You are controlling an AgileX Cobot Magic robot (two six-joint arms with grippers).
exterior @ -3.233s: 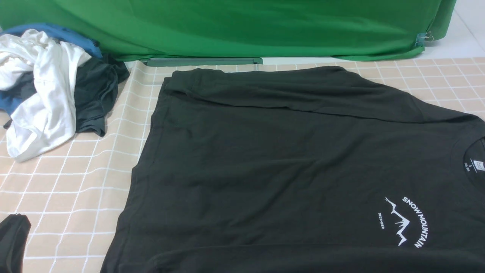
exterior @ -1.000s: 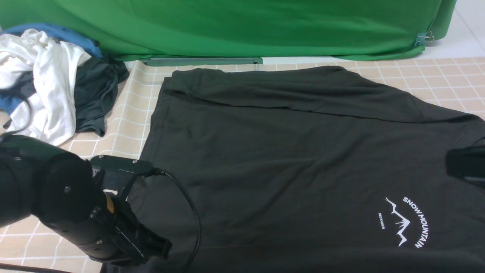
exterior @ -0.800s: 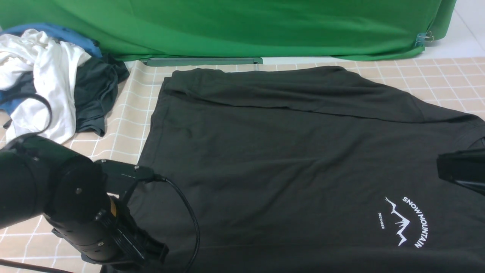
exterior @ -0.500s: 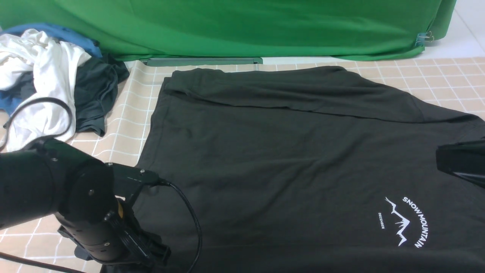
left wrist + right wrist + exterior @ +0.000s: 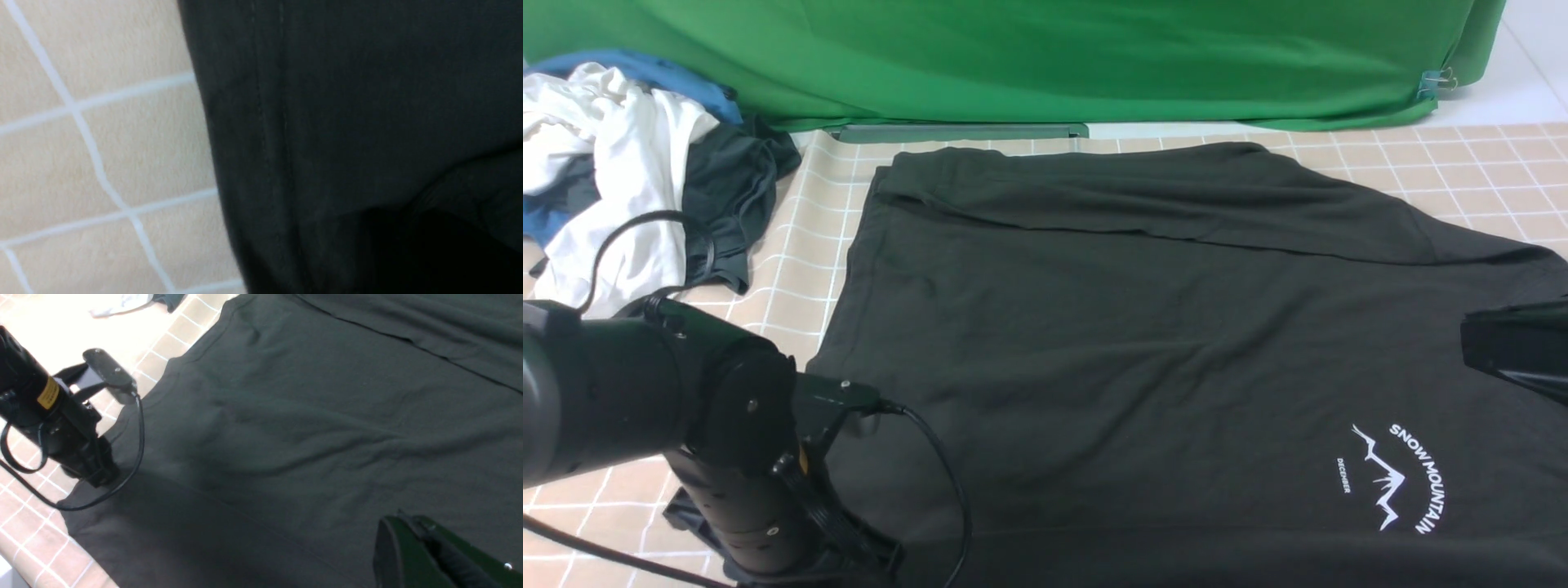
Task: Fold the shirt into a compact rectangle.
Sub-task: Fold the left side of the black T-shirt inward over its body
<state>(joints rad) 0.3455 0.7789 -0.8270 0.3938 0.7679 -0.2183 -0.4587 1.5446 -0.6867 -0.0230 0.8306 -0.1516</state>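
L low, R raised over shirt [image 5: 1094, 327]: L gripper [image 5: 102, 479] tip-down at hem [image 5: 261, 143], grip unclear; R gripper [image 5: 1474, 347] pressed together nr chest print [image 5: 1392, 478].

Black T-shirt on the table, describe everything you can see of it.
The black T-shirt looks like soft cotton, spread front-up and flat on the checked tablecloth, hem toward the robot's left. Its far side is folded inward as a flap. A white SNOW MOUNTAIN print marks the chest. The left gripper sits at the hem's near corner; the right gripper hides the neckline.
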